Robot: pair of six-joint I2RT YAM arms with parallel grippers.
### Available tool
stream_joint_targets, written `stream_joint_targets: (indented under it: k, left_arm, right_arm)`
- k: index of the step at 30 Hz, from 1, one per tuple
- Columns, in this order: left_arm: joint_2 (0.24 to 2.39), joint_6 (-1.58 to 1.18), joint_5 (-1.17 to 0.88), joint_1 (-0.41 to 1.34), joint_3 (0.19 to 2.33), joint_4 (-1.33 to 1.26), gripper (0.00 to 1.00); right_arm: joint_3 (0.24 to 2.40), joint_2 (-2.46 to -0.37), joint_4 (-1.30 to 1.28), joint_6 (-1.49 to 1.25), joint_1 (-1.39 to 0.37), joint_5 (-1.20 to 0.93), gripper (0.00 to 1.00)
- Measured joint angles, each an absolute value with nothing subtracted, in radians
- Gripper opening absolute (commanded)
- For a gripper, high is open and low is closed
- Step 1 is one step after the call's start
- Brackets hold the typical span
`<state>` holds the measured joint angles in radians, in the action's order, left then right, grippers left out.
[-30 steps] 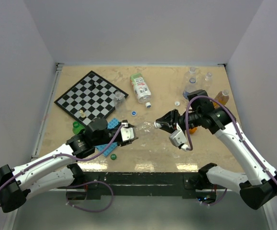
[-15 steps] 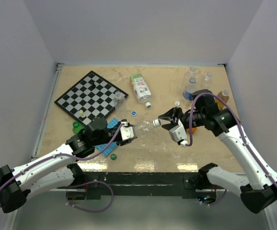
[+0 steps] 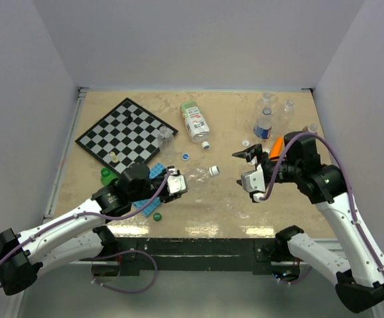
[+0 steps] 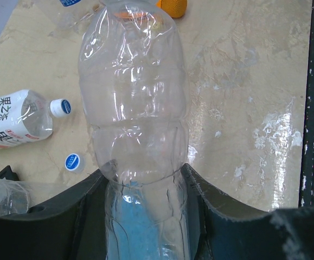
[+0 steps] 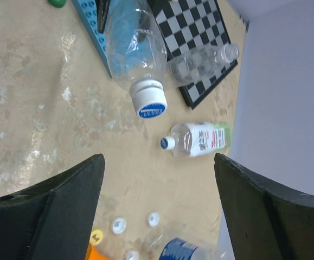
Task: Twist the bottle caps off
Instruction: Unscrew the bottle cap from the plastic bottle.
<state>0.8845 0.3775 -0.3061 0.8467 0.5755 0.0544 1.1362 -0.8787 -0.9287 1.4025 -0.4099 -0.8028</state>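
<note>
1. My right gripper (image 3: pixel 246 168) has let go of the cap and pulled back. Its jaws now stand wide and empty.
2. The white bottle cap (image 5: pixel 150 98) still sits on the neck of the clear bottle (image 4: pixel 135 108), which is held sideways, gripped at its base by my left gripper (image 3: pixel 176 184).
3. I judge the cap is not off yet — it likely needs another grip and twist.

We've got the left arm (image 3: pixel 65 228) reaching low from its base toward the middle, with its pincer (image 3: pixel 177 185) clamped on a clear bottle (image 4: pixel 138 103). The right arm (image 3: pixel 341 205) is bent at the elbow with the wrist pointing left. Its pincer (image 3: pixel 249 169) has the jaws spread wide, gripping nothing as far as we can tell.
</note>
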Motion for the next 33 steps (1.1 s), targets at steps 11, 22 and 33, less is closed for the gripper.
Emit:
stream_joint_targets:
  k: [11, 22, 33]
  left_arm:
    - [0.884, 0.377, -0.303, 0.847, 0.575, 0.055, 0.02]
    - [0.884, 0.377, -0.286, 0.847, 0.575, 0.055, 0.01]
    - [0.882, 0.377, -0.252, 0.847, 0.575, 0.055, 0.01]
  right_arm:
    - [1.126, -0.825, -0.952, 1.183, -0.363, -0.697, 0.86]
    - [1.143, -0.884, -0.971, 1.000, -0.358, -0.697, 0.85]
    - [1.182, -0.991, -0.971, 0.920, -0.352, -0.748, 0.85]
